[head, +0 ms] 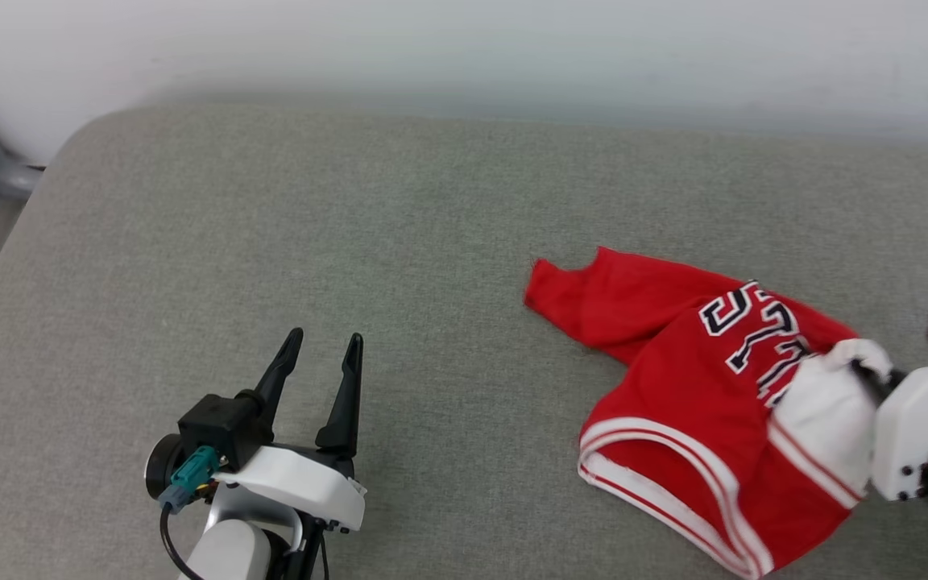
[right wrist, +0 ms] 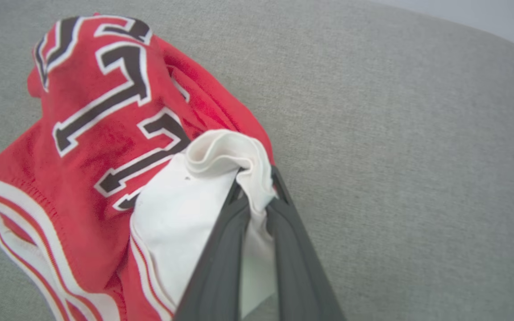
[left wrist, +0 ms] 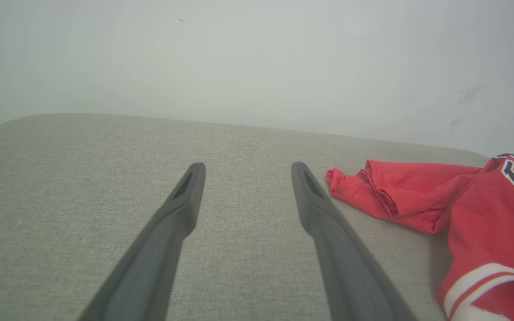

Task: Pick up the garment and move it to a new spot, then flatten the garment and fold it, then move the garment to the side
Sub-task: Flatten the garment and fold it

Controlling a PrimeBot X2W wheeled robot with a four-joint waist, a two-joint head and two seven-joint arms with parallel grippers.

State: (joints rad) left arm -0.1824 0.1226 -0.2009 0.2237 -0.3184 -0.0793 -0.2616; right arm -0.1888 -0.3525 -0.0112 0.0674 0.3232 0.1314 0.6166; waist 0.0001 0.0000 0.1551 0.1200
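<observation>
Right gripper (right wrist: 257, 185) nearest lens: fingers clenched on bunched white sleeve (right wrist: 181, 209) of garment (right wrist: 96, 133). Garment crumpled on grey fabric surface (head: 351, 201); red body, black white-edged lettering (head: 754, 330) facing up, red-white striped trim (head: 673, 439) along near edge. Pinched sleeve at garment's right side. Left gripper (head: 325, 340) well left of garment, not touching it, released, jaws spread wide. Pale wall (head: 464, 48) beyond garment.

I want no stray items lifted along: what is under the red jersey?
The garment lies crumpled on the grey cushion, which shows all around it. What its folds cover underneath cannot be seen. The right gripper pinches its white sleeve.
</observation>
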